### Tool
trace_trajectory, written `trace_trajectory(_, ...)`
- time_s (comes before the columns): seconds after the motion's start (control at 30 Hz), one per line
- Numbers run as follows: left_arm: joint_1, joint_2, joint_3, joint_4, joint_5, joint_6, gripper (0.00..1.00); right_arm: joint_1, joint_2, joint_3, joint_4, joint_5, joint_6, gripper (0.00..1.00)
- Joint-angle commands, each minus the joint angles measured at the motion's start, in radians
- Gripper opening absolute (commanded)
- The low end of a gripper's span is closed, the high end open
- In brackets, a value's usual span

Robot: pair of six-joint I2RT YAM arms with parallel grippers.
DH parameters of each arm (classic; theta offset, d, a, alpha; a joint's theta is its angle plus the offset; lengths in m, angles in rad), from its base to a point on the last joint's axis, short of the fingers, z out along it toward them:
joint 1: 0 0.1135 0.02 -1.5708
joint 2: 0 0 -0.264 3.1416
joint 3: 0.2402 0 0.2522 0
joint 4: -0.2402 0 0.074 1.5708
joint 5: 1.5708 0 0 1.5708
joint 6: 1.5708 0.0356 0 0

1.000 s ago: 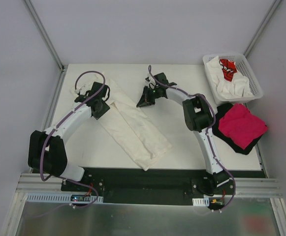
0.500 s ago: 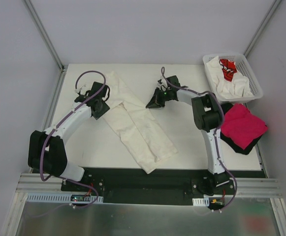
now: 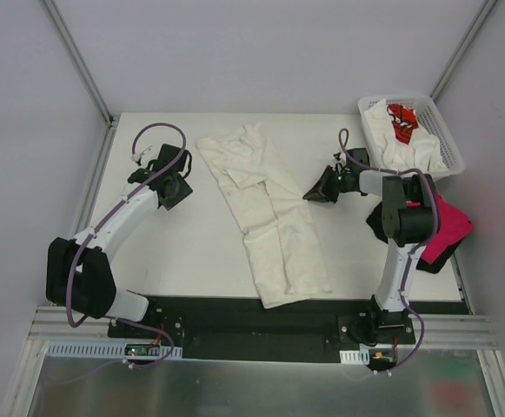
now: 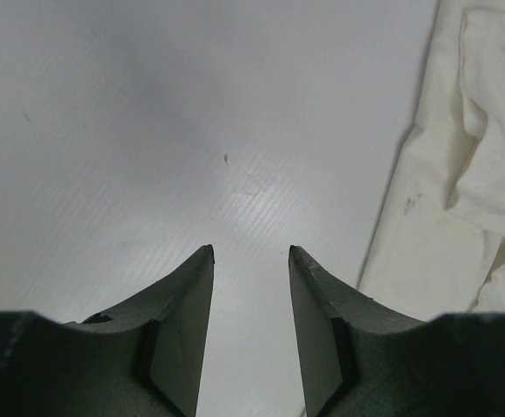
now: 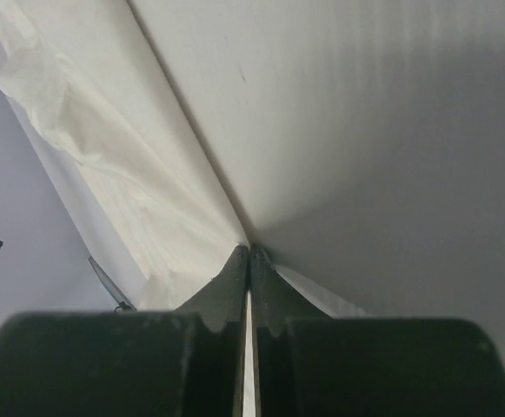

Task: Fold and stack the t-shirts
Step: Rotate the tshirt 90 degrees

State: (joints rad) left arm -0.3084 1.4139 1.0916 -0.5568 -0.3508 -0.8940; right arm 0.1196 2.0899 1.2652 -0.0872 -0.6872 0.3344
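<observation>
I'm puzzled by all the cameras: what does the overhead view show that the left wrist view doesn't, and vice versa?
Only the overhead view: the shut right gripper, the white plastic lattice basket holding crumpled white shirts, and the magenta-pink shirt lying on a black shirt. Only the left wrist view: a close look at the left gripper, its two dark fingers apart over bare table, holding nothing. Both: the long cream-white cloth shirt and the white table.

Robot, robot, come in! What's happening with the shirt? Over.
Left gripper open, empty. Right gripper shut on the t-shirt's edge, dragging it right. Cream t-shirt folded long, lying between them. Nothing blocking it.
</observation>
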Motion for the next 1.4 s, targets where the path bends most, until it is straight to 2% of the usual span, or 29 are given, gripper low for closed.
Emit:
trace_trajectory(0.0,-0.008,-0.044,0.033,0.001,-0.025,0.044,0.39,0.000,-0.126,-0.122,0.035,0.040,-0.032,0.01)
trace_trajectory(0.17,-0.008,-0.017,0.054,0.003,0.001,0.067,0.39,0.022,-0.189,-0.205,0.061,0.052,-0.043,0.02)
trace_trajectory(0.23,-0.008,0.002,0.059,0.014,0.024,0.078,0.39,0.025,-0.182,-0.199,0.061,0.057,-0.043,0.16)
trace_trajectory(0.3,-0.008,0.026,0.079,0.024,0.047,0.105,0.40,0.023,-0.156,-0.152,0.060,0.055,-0.035,0.23)
trace_trajectory(0.37,-0.008,0.080,0.125,0.046,0.061,0.142,0.40,0.023,-0.130,-0.100,0.058,0.067,-0.026,0.25)
trace_trajectory(0.6,0.000,0.275,0.316,0.058,0.105,0.170,0.40,0.022,0.088,0.388,-0.149,0.058,-0.070,0.25)
trace_trajectory(0.63,-0.001,0.317,0.339,0.058,0.114,0.170,0.40,0.022,0.161,0.522,-0.217,0.051,-0.087,0.25)
trace_trajectory(0.77,0.008,0.413,0.457,0.058,0.154,0.164,0.39,0.014,0.306,0.753,-0.273,0.025,-0.063,0.26)
trace_trajectory(0.87,0.015,0.471,0.508,0.057,0.183,0.159,0.39,0.011,0.393,0.867,-0.284,0.005,-0.026,0.26)
trace_trajectory(1.13,0.031,0.517,0.537,0.060,0.185,0.152,0.39,0.002,0.502,0.950,-0.226,-0.024,0.048,0.27)
trace_trajectory(1.37,0.031,0.527,0.564,0.058,0.207,0.161,0.39,0.014,0.559,0.956,-0.129,-0.075,0.143,0.27)
